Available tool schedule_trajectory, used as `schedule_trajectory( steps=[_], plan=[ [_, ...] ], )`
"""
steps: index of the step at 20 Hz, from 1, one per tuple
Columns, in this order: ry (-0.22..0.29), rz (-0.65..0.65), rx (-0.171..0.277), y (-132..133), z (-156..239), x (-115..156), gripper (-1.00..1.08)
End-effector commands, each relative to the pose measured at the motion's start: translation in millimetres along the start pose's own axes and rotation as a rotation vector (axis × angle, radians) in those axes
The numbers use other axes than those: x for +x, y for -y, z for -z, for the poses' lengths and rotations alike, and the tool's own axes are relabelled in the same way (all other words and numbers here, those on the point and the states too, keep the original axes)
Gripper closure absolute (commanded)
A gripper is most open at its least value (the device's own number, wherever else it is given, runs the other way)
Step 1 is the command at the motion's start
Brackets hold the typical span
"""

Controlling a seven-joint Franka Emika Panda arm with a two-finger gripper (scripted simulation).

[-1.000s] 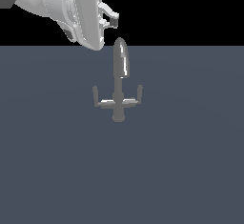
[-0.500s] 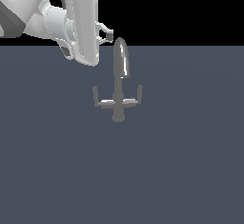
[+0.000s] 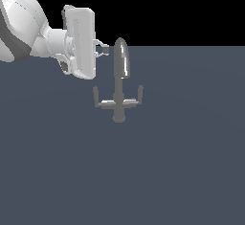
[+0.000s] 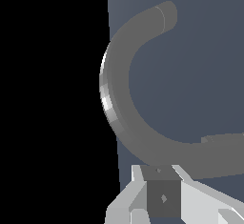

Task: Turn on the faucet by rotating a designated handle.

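Exterior view: faucet stands upright; handle extends leftward, tip upturned; gripper state indeterminate; no markings.

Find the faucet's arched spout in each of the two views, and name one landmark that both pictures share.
Exterior view: the spout stands upright just above centre, rising from the faucet's stem, with the end effector close on the exterior view's left.
Wrist view: the spout fills the frame as a big grey curve.
Shared landmark: the bright glossy streak along the spout's curve, visible in both.
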State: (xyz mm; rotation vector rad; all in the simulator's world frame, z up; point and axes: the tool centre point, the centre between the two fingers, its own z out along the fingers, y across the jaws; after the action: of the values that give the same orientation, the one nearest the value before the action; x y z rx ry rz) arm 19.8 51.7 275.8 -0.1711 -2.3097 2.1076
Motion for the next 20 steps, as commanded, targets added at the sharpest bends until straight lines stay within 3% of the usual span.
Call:
schedule_trajectory(
  steps=[1,20],
  plan=[
    [0.019,0.069,0.018,-11,4,-5,1.08],
    [0.098,0.563,0.153,-96,30,-26,1.08]
  ],
)
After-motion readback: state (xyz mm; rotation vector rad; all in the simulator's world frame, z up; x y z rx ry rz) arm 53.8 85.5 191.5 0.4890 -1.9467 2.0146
